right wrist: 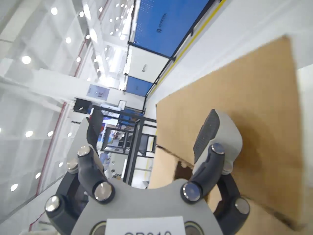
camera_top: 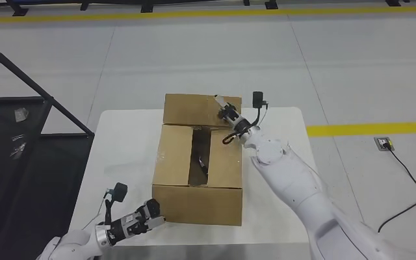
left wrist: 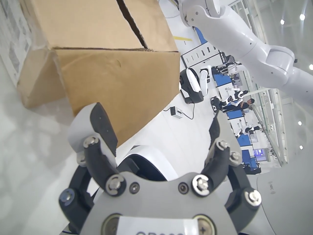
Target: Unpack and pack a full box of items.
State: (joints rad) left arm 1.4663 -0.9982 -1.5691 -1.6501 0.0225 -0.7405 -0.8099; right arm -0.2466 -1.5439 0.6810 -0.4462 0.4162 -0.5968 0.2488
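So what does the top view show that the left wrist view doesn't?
Top view: the whole table from above, and the far flap of the box folded out, with the open right tool at it. Left wrist view: the open left tool close up, the box's near corner seen from low down, and a hall behind. Both: the box, some table and the right arm.

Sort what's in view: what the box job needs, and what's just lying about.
Job:
- brown cardboard box, top flaps partly apart
- its far flap, folded outward
- left tool, open, by the box's near corner
- right tool, open, at the far flap
- white table under the box

Lying about:
- black metal frame beside the table
- yellow floor stripe
- floor socket
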